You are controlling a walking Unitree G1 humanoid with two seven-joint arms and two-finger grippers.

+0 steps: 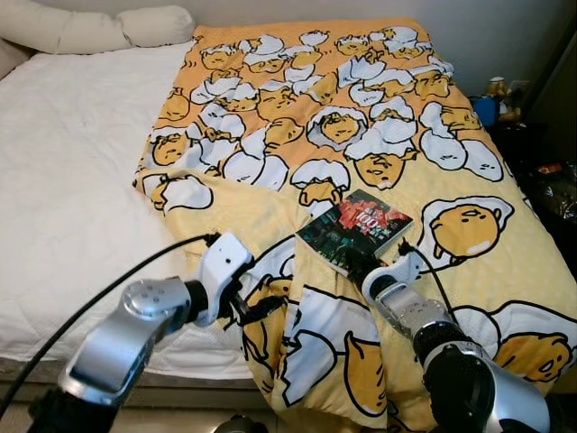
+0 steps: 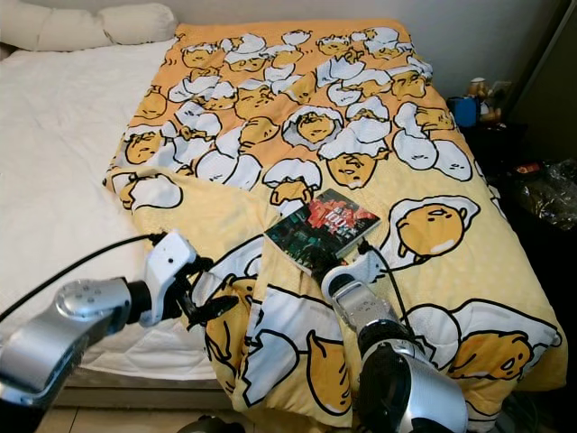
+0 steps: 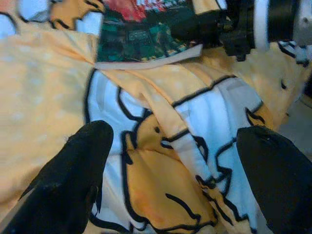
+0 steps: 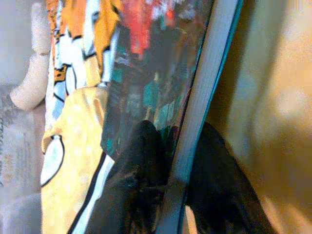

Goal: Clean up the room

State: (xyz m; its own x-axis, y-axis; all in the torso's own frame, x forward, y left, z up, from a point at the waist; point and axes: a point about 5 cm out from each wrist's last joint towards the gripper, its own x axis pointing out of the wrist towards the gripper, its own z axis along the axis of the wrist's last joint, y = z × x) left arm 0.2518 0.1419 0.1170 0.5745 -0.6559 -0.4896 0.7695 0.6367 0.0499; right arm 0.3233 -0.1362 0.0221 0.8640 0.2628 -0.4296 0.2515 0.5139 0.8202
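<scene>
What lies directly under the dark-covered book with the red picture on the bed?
The dark-covered book rests on the yellow egg-print blanket. The right gripper pinches its near edge, one finger above, one below. Whatever lies beneath that blanket is covered.

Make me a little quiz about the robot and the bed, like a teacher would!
1. True or false: the right gripper is shut on the book.
2. What does the book lie on? A) the yellow blanket B) the pillow C) the floor
3. Fill in: the left gripper hovers over the blanket with its fingers ____.

Key: 1 true; 2 A; 3 open.
</scene>
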